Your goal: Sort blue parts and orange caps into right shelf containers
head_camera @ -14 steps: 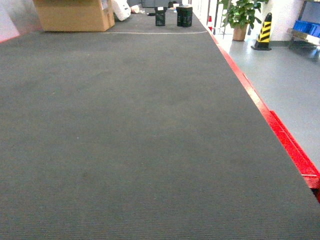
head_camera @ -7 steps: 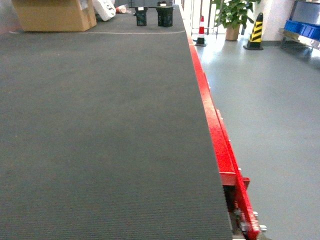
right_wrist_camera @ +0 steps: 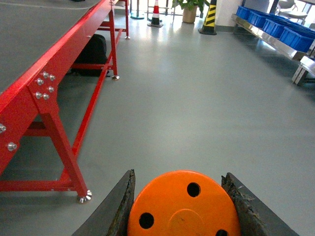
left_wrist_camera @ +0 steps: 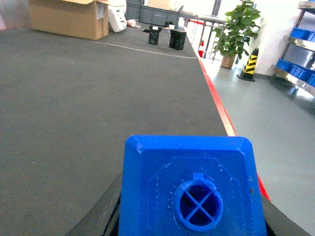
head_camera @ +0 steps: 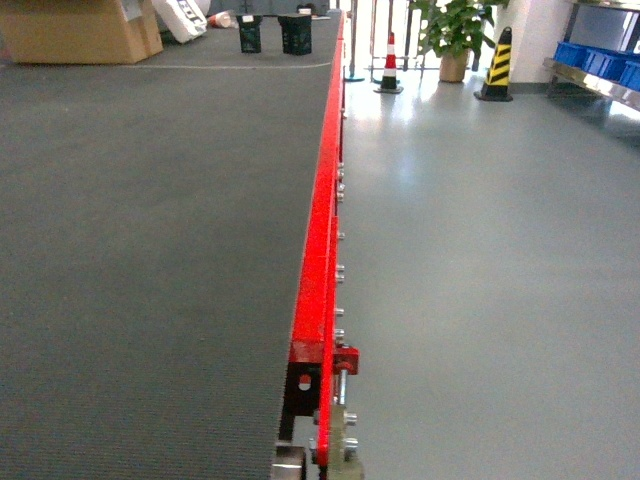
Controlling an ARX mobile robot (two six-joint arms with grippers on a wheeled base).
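A: Left end effector [left_wrist_camera: 189, 216] is clamped on a blue part [left_wrist_camera: 189, 189] over the worktop [left_wrist_camera: 88, 98]; the right [right_wrist_camera: 182, 206] grips an orange cap [right_wrist_camera: 184, 206] above the floor [right_wrist_camera: 197, 98].

B: So it's the carry step. Next, drive to the crates [head_camera: 600, 62] on the shelf [head_camera: 585, 82] beyond the cone [head_camera: 497, 65].

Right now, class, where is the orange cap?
The orange cap sits at the bottom centre of the right wrist view, held between the right gripper fingers, above the grey floor beside the red table frame.

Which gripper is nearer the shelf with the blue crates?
Right. The right gripper, holding the orange cap, is over open floor facing the shelf; the left gripper, holding the blue part, is over the table.
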